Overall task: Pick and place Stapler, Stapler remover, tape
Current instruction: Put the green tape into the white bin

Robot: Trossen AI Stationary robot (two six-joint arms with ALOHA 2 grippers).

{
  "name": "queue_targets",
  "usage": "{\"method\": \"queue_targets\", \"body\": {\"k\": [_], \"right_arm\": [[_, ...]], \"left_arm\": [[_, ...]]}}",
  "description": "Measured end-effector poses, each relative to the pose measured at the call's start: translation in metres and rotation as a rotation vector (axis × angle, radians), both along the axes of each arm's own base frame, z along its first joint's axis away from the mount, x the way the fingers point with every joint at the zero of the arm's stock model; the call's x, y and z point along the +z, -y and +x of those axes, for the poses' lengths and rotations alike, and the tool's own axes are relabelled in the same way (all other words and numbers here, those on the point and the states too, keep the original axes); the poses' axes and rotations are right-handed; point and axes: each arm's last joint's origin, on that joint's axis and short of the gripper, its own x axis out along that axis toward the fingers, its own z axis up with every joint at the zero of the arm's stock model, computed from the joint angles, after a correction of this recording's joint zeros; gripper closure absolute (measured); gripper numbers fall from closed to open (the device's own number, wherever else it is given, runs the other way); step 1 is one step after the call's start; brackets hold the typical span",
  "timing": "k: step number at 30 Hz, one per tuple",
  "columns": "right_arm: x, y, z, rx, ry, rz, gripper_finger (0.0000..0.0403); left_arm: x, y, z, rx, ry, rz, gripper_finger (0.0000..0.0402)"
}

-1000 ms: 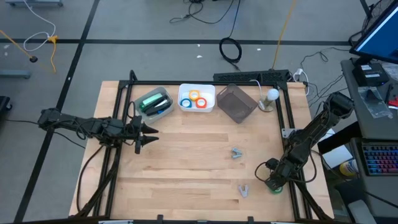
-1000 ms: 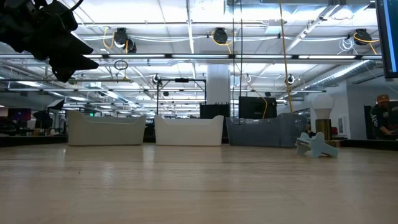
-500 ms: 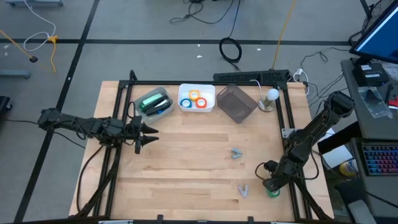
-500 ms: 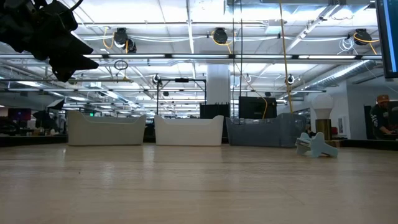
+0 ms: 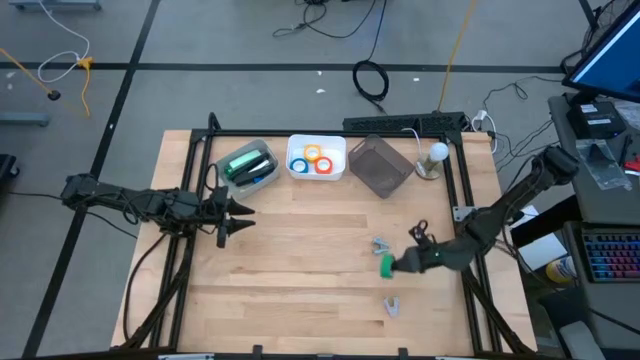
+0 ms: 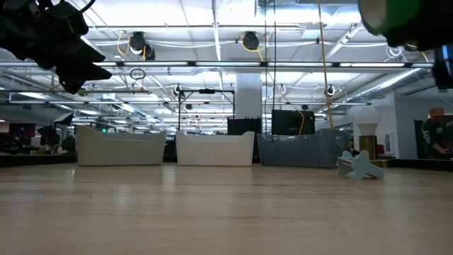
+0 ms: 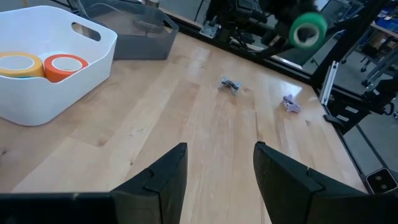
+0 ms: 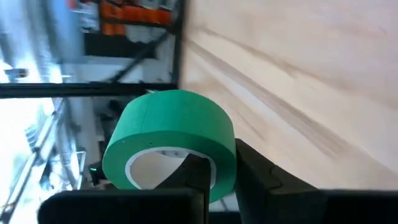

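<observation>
- The step in hand looks like the carrying of the green tape roll (image 5: 386,265): the right pincer (image 5: 392,264) is clamped on it, one finger through the open centre and one outside the wall, as the right wrist view shows, and it hangs lifted clear of the bench (image 5: 300,290).
- The other rolls, orange (image 5: 313,154), yellow (image 5: 324,166) and blue (image 5: 301,165), lie in the white bin (image 5: 335,150), well beyond the right pincer and off to its left at the back of the bench; that is the likely place for the green one.
- The next move calls for a carry across the open bench to a spot above that bin, then a parting of the fingers so the roll drops among the others.
- Two small grey pieces, probably staple removers, lie on the bench: one (image 5: 380,245) just beside the right pincer on its far side, the other (image 5: 392,306) near it on the side towards the front edge. Neither is touched.
- A dark grey bin (image 5: 380,166) stands just right of the white one and could be clipped on the way.
- A clear bin (image 5: 262,175) holds a green object, perhaps the stapler (image 5: 245,164).
- The left pincer (image 5: 226,214) hovers with fingers apart and empty, near the clear bin, out of the way.
</observation>
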Motion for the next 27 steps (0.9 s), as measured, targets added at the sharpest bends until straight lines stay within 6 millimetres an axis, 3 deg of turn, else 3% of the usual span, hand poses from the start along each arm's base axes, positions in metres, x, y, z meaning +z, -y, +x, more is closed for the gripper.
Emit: {"method": "queue_targets", "body": {"k": [8, 14, 27], "right_arm": [[0.021, 0.029, 0.025, -0.104, 0.240, -0.204, 0.0368], [0.035, 0.062, 0.038, -0.246, 0.365, -0.418, 0.0368], [0.041, 0.139, 0.047, -0.402, 0.312, -0.785, 0.0368]], "left_arm": [[0.000, 0.000, 0.000, -0.001, 0.000, 0.001, 0.0220], [0.000, 0.000, 0.000, -0.009, 0.000, 0.028, 0.0220], [0.000, -0.002, 0.000, 0.052, 0.004, 0.053, 0.0220]]}}
